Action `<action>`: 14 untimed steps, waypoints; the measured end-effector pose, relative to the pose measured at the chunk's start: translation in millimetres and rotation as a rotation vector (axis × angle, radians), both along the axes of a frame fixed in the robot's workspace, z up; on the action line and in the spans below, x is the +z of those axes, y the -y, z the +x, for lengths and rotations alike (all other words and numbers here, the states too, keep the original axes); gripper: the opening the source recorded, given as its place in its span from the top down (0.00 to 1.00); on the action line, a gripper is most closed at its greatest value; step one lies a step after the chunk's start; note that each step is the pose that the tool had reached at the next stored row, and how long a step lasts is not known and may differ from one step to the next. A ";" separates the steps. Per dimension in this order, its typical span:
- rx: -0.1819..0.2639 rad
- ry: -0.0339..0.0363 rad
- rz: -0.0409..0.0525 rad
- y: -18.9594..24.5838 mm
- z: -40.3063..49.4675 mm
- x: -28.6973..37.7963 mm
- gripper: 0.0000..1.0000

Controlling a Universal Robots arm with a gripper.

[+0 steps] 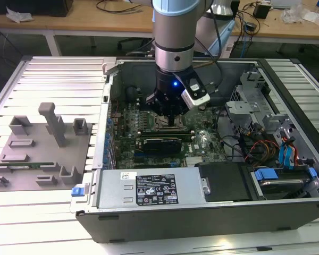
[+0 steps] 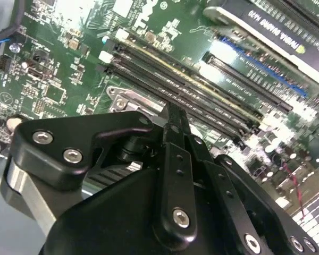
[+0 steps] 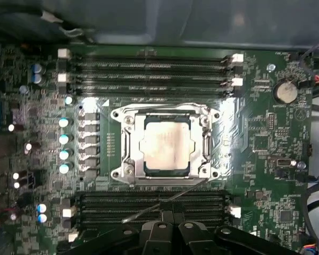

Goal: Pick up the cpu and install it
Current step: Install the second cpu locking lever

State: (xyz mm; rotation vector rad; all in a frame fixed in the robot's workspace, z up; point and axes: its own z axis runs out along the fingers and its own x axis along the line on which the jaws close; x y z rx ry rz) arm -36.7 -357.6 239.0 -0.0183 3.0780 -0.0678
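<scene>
We see the arm (image 1: 173, 37) reaching down into an open computer case (image 1: 175, 219), claw (image 1: 171, 118) low over the green motherboard (image 1: 203, 139). A grey tray (image 1: 36, 152) sits on the slatted bench (image 1: 42, 218), on the exterior view's left of the case. A labelled metal box (image 1: 151, 188) runs along the case's near wall, with cables (image 1: 255, 146) on the exterior view's right.

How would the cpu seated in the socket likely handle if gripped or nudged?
The cpu looks like a thin, flat metal-topped plate, so probably stiff and light, with no tendency to roll. Its smooth pale top may be slippery. Lying inside the socket frame, it would likely resist sideways pushes.
</scene>
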 end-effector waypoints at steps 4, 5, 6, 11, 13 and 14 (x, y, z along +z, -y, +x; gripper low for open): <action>0.011 0.0001 0.0000 0.3 -0.9 -0.5 0.89; 0.011 0.0001 0.0000 0.3 -1.0 -0.5 0.89; 0.011 0.0001 0.0000 0.3 -1.0 -0.6 0.89; 0.011 0.0001 0.0000 0.3 -1.0 -0.6 0.89; 0.011 0.0001 0.0000 0.3 -1.0 -0.6 0.89; 0.011 0.0001 0.0001 0.3 -1.2 -0.8 0.89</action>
